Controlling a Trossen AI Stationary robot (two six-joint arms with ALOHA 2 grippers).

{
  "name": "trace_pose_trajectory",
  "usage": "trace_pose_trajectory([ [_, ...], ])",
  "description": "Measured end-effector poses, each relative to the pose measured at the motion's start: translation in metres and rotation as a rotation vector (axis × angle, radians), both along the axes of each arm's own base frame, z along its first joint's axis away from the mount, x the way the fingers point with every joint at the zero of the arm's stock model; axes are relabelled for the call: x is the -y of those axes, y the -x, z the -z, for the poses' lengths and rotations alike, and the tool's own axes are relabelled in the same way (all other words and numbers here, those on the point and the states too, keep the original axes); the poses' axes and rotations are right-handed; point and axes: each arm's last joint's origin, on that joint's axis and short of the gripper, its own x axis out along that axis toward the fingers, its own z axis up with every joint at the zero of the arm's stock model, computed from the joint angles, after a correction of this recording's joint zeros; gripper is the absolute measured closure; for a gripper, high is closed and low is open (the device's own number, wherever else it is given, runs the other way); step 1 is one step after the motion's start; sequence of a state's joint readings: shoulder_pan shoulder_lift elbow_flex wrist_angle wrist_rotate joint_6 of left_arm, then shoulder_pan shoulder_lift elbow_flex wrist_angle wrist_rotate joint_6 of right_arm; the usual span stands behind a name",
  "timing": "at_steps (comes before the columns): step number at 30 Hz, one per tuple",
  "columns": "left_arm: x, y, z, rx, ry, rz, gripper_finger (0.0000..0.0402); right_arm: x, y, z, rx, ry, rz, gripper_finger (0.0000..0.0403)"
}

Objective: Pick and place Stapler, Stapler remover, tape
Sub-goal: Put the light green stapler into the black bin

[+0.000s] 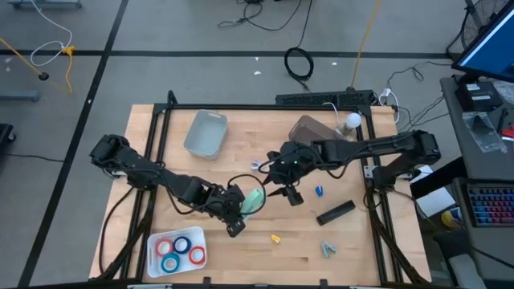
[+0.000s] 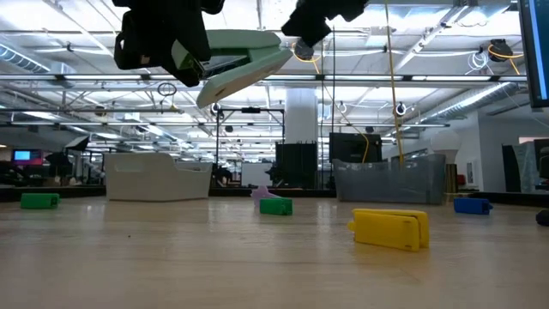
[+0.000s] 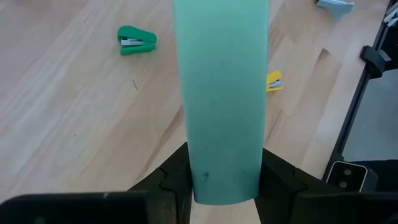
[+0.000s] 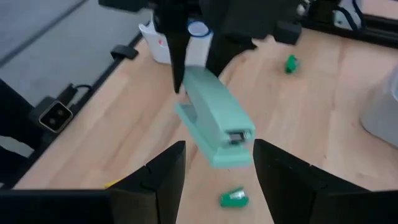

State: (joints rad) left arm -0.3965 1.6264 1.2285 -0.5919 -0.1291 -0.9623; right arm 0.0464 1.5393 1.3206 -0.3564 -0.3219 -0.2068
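A: From above, where is the pale mint-green plastic stapler (image 1: 254,200)?
B: Mid-table, clamped in the left gripper (image 1: 238,210); its long axis points at the right gripper (image 1: 283,189), just beside its free end.

A: Low view?
B: Stapler (image 2: 244,62) hangs tilted above the table.

A: Right wrist?
B: Fingers (image 4: 163,180) spread, empty, stapler (image 4: 217,124) nose between them.

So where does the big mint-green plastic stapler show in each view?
High view: mint-green plastic stapler, centre, between both arms.
Low view: top, held above the table.
Left wrist view: centre, in the left claw.
Right wrist view: centre.
Shared landmark: small yellow stapler.
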Motion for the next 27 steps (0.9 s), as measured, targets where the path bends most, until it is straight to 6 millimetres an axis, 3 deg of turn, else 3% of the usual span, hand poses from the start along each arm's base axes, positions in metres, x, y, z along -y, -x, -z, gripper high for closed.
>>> trace_pose_trajectory([
  [14, -0.004, -0.003, -0.001, 0.019, -0.003, -0.004, 0.0276, -0.001, -0.019, 0.018, 0.013, -0.003, -0.026, 0.0219],
  [27, -0.022, -0.011, -0.002, 0.041, -0.043, 0.014, 0.0276, 0.009, -0.021, 0.019, 0.024, -0.003, 0.000, 0.0219],
])
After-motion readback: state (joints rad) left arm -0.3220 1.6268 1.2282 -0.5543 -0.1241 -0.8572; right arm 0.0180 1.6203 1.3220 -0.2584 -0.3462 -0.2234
